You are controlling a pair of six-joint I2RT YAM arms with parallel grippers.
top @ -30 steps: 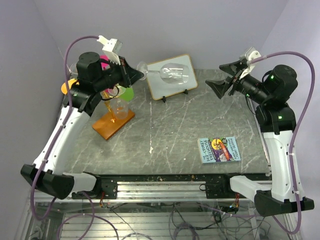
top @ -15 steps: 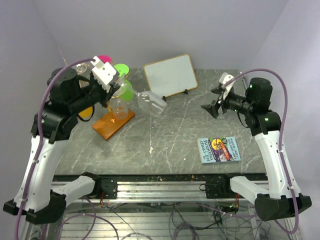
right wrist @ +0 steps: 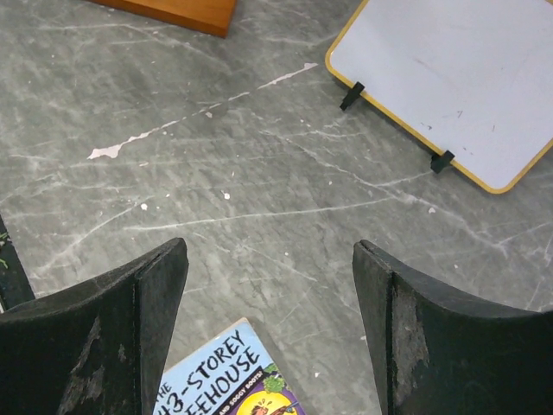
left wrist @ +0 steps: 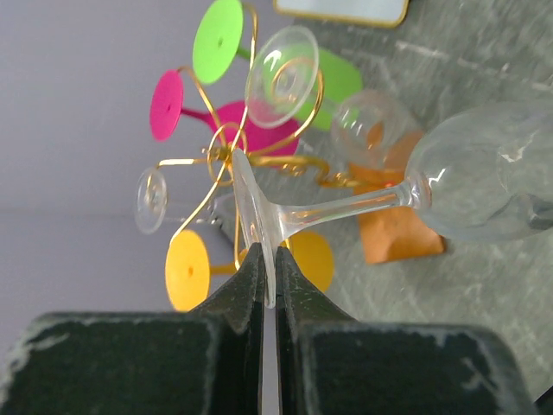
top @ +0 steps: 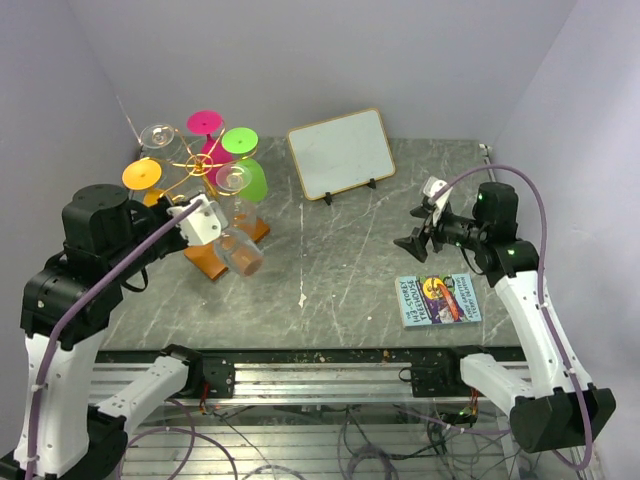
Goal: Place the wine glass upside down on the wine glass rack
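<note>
now the left gripper (left wrist: 268, 278) sits nearer the robot than a second ago, when it held the glass (left wrist: 484, 177) high by the board (top: 340, 152). half a second ago the glass was to the right of the rack's base; it now hangs just in front of the rack (top: 200, 165), at its near-right side, with the bowl tipped down toward the table (top: 350, 260). the fingers are almost closed, pinching the thin foot of the glass edge-on. in the wrist view the stem runs sideways to the bowl on the right, and the rack's gold curls lie beyond, already carrying coloured and clear glasses.

so the glass is not on the rack yet. the arm appears to have swung round to tilt the bowl downward and line up from the front, and sliding the stem into a free curl looks like the step left. i cannot tell which curl is free.

the right gripper (right wrist: 270, 324) has dropped back from the far right and hangs over the table next to the book (top: 437, 298), fingers spread wide, holding nothing.
</note>
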